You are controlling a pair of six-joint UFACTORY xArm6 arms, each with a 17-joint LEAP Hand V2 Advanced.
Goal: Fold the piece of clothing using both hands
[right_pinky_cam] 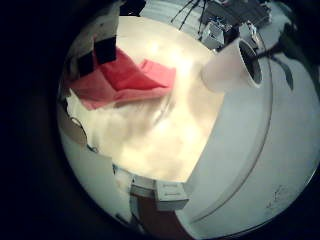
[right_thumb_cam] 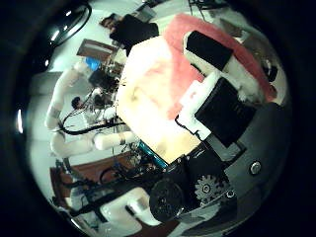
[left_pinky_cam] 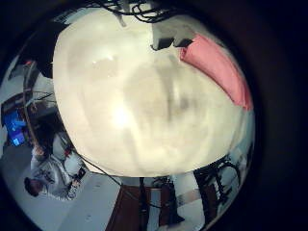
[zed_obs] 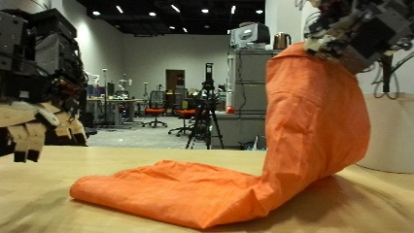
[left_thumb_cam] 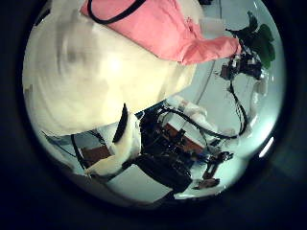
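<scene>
Lifting orange garment edge, right robot hand, table

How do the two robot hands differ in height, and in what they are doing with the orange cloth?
The right robot hand is high and grips the cloth, lifting one end; the left robot hand hangs low near the table, touching nothing. The right's fingers are curled on cloth; the left's hang relaxed. Both are black and white.

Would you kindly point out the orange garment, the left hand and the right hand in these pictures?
orange garment [zed_obs: 194,194], outside view, on the bunched part lying on the table.
left hand [zed_obs: 32,121], outside view, on its fingers hanging open above the table.
right hand [zed_obs: 356,34], outside view, on its body above the lifted cloth.
</scene>
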